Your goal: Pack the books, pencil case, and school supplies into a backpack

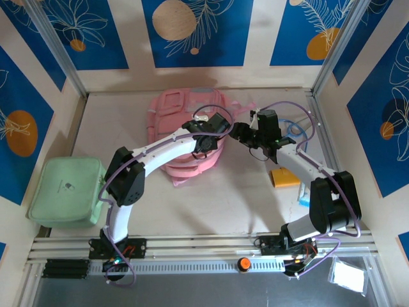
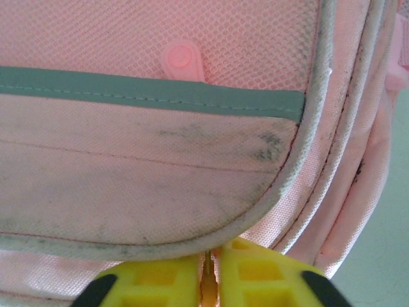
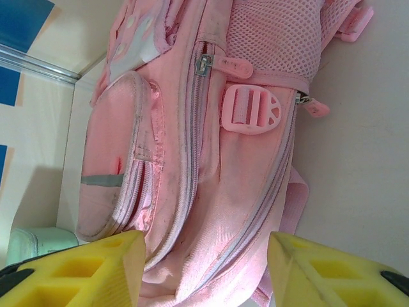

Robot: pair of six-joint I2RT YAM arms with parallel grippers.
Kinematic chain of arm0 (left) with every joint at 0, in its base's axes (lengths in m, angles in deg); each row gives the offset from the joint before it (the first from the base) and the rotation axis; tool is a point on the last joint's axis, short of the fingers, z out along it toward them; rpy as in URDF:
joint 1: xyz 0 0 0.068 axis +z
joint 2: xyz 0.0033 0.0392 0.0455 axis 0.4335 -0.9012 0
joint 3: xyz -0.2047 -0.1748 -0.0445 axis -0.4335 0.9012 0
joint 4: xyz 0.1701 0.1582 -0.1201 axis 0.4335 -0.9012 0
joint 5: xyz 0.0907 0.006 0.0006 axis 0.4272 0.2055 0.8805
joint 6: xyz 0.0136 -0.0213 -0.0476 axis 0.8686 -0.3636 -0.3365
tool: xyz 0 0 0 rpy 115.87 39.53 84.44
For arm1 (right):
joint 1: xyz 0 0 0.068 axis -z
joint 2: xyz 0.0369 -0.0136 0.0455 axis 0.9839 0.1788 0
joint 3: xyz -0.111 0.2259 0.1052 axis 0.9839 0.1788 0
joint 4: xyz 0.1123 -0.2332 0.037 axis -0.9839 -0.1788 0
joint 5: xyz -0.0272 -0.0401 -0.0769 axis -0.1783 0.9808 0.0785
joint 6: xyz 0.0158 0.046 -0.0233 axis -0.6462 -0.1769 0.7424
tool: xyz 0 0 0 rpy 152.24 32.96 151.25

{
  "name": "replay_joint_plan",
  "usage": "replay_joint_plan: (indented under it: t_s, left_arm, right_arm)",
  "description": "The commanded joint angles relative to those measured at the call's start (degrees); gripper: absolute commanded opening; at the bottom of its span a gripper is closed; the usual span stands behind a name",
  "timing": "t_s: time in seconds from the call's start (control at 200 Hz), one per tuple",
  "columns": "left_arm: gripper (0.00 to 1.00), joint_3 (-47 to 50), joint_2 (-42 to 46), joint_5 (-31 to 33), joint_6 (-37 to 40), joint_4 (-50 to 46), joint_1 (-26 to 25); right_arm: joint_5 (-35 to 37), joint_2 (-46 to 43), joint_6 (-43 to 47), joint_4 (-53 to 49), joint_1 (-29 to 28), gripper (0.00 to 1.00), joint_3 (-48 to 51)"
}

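Pink fabric backpack [image 1: 174,105] lies flat at the worktop's [image 1: 223,198] middle rear; left claw [image 2: 208,259] pinches shut on a thin tab [image 2: 208,291] at its seam, right claw [image 3: 204,268] gapes empty alongside, so the pull should follow the zip line steadily.

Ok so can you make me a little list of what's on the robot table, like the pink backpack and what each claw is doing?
backpack: pink, lying on the table toward the back, under the left arm
left gripper: shut, right up against the backpack's piped edge
right gripper: open wide, facing the backpack's zipped side
green case: mint green, soft-looking, at the table's left edge
flat orange thing: beside the right arm, maybe a book, too small to tell
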Motion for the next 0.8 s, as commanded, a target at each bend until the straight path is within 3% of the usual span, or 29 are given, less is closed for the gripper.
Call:
replay_joint_plan:
  t_s: [0.0, 0.08, 0.235, 0.35, 0.535, 0.795]
  left_arm:
    - [0.07, -1.4, -0.8, 1.5, -0.1, -1.2, -0.6]
    - [0.00, -1.2, -0.7, 1.2, 0.2, -1.2, -0.6]
    - [0.00, 0.2, 0.9, -0.7, 3.1, 0.5, -0.3]
    - [0.00, 5.4, 4.6, -7.8, 9.4, 7.6, 0.0]
    - [0.00, 17.0, 11.5, -15.2, 12.5, 19.9, 1.8]
    - [0.00, 22.1, 14.4, -21.1, 14.7, 25.1, 3.6]
  right_arm:
    - [-0.7, -0.7, -0.6, 0.0, 0.4, 0.53, 0.3]
    - [-1.0, -0.6, -0.9, 0.1, 0.4, 0.53, 0.2]
    - [-2.6, 0.0, -1.7, 0.1, 0.5, 0.53, -0.4]
    - [-6.4, 1.7, -4.5, -0.1, 0.6, 0.52, -2.0]
    - [-13.5, 7.1, -12.7, 0.6, -0.1, 0.48, -6.0]
    - [-16.8, 16.3, -14.7, -7.3, -3.7, 0.44, -17.5]
